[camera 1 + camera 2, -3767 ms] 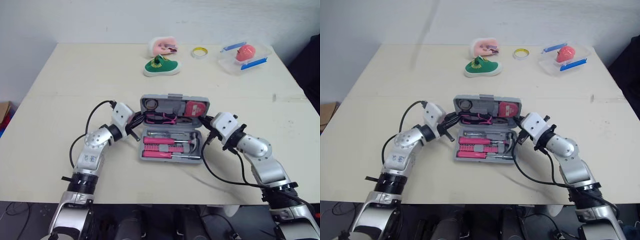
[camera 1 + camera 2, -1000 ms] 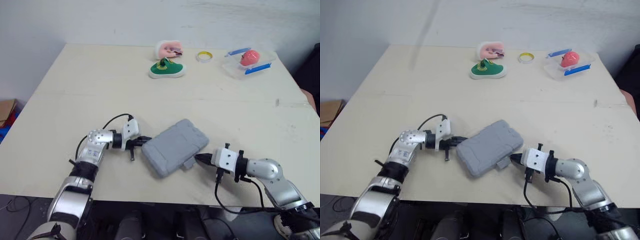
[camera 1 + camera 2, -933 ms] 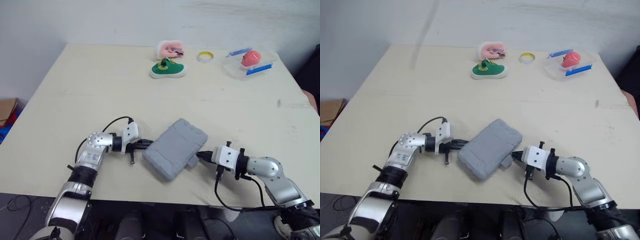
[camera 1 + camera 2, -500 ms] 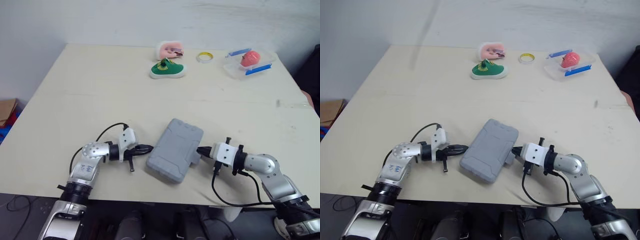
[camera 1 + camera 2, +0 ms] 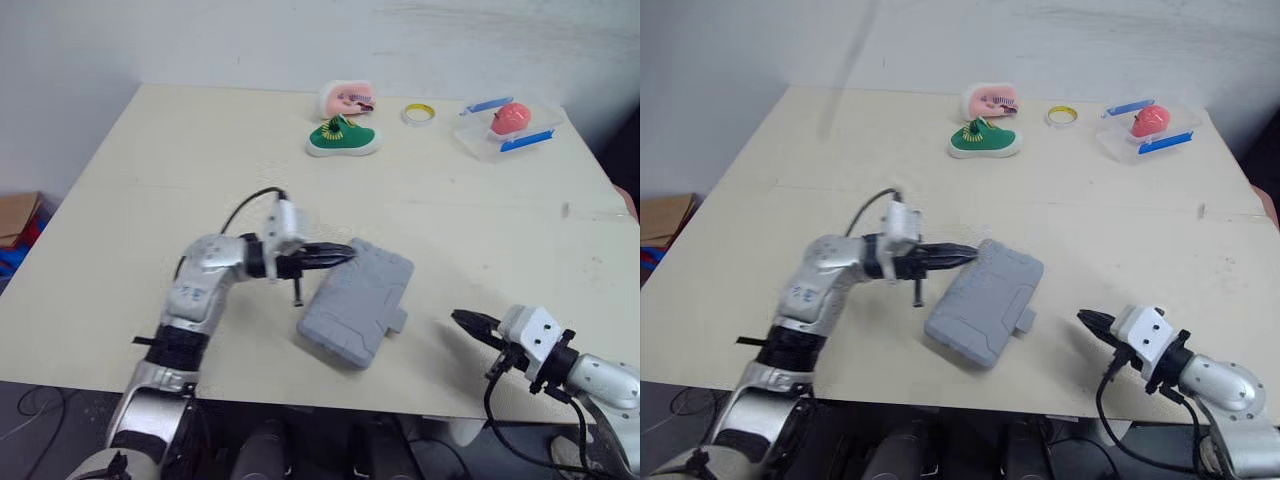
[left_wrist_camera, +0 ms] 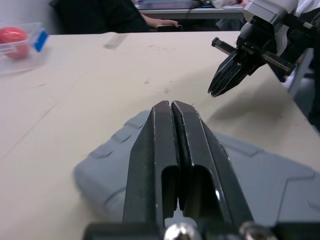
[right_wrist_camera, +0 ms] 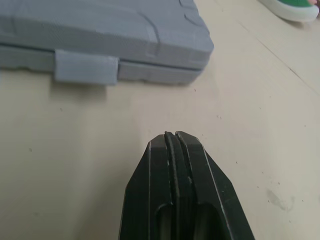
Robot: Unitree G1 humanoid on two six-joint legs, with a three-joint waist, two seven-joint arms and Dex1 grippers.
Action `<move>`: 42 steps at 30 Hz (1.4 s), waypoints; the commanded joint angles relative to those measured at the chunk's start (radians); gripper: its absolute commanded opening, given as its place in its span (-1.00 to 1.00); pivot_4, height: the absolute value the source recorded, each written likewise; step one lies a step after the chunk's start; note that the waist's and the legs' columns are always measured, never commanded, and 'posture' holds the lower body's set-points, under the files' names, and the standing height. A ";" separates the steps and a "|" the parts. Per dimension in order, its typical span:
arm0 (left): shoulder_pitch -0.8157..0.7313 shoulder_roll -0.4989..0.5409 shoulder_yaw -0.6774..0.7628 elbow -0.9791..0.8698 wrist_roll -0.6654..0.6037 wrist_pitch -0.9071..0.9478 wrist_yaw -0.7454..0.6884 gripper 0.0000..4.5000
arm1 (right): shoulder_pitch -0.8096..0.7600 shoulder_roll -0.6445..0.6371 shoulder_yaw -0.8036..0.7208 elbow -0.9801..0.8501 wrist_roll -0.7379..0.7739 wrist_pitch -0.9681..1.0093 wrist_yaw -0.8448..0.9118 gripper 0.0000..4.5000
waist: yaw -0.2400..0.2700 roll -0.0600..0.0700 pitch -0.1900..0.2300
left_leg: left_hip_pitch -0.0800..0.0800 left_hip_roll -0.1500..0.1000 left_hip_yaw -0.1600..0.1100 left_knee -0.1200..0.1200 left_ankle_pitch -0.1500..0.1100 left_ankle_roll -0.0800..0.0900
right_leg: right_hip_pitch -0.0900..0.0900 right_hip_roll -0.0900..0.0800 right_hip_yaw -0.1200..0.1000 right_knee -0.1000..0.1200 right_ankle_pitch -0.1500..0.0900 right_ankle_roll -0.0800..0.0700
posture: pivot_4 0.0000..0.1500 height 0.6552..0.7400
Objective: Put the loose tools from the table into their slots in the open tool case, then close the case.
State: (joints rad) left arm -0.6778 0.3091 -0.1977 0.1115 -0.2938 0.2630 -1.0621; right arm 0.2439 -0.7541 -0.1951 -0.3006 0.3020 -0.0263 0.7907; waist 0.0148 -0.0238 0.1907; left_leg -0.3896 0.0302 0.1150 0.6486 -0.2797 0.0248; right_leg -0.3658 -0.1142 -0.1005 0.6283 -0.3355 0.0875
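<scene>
The tool case (image 5: 357, 302) is a grey plastic box, closed, with its lid flush on the base. It lies flat on the bench (image 5: 150, 200), near the front edge and about midway across. It is turned askew, so its long sides run diagonally. The lid is textured, with raised moulded panels and rounded corners. A small grey latch tab (image 5: 398, 321) juts from the long side on the robot's right, spanning the seam.

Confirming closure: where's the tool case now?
In the head views the closed tool case lies near the front edge of the table, left gripper at its far corner, right gripper apart.
</scene>
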 commanded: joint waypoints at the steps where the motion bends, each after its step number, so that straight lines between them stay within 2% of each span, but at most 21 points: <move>1: -0.034 -0.019 -0.042 0.018 0.032 0.024 0.017 -1.00 | 0.000 0.008 0.017 -0.087 0.017 0.037 0.006 -0.99 | -0.002 0.000 0.000 | 0.000 0.000 0.000 0.000 0.000 0.000 | 0.000 0.000 0.000 0.000 0.000 0.000 | 1.00 1.00; 5: -0.036 -0.034 -0.127 0.057 0.104 0.007 0.008 -1.00 | -0.033 0.025 0.055 -0.083 -0.021 0.031 -0.002 -0.99 | 0.002 0.000 0.000 | -0.001 0.000 0.000 0.000 0.000 0.000 | -0.001 0.000 0.000 -0.001 0.000 0.000 | 1.00 1.00; 10: -0.020 -0.023 -0.205 0.127 0.247 -0.011 0.096 -1.00 | -0.123 0.061 0.168 -0.108 -0.046 0.066 0.006 -0.99 | 0.006 0.001 0.000 | -0.001 0.000 0.000 0.001 0.000 0.000 | -0.001 -0.001 0.000 -0.001 0.000 0.000 | 1.00 1.00; 16: 0.005 0.001 -0.282 0.159 0.307 -0.044 0.051 -1.00 | -0.177 0.071 0.218 -0.064 -0.084 0.098 0.000 -0.99 | 0.008 0.003 -0.002 | 0.000 0.000 0.000 0.000 0.000 0.001 | 0.000 -0.001 0.000 -0.001 0.000 -0.001 | 1.00 1.00; 32: 0.024 -0.033 -0.304 0.217 0.323 -0.079 0.030 -1.00 | -0.208 0.091 0.274 -0.002 -0.167 0.127 -0.012 -0.99 | 0.007 0.008 -0.015 | 0.004 0.000 -0.003 0.000 -0.004 0.006 | 0.006 -0.001 -0.002 -0.004 0.000 -0.001 | 1.00 1.00; 36: 0.022 -0.034 -0.306 0.220 0.323 -0.078 0.017 -1.00 | -0.234 0.131 0.289 -0.007 -0.141 0.181 -0.022 -0.99 | 0.001 0.008 -0.020 | 0.005 0.001 -0.003 -0.001 -0.004 0.006 | 0.007 -0.001 -0.002 -0.004 0.000 -0.001 | 1.00 1.00; 42: 0.028 -0.036 -0.308 0.207 0.327 -0.066 0.014 -1.00 | -0.218 0.121 0.295 -0.027 -0.136 0.228 0.005 -0.99 | -0.015 0.008 -0.023 | 0.005 0.001 -0.004 -0.002 -0.004 0.006 | 0.007 -0.001 -0.002 -0.004 -0.001 -0.003 | 1.00 1.00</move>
State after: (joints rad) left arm -0.6996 0.2588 -0.4330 0.2514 -0.0283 0.1601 -1.0287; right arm 0.0188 -0.6332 0.0814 -0.3063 0.1571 0.1858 0.7847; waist -0.0004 -0.0154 0.1676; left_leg -0.3847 0.0313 0.1103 0.6470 -0.2842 0.0304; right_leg -0.3589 -0.1155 -0.1028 0.6242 -0.3362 0.0848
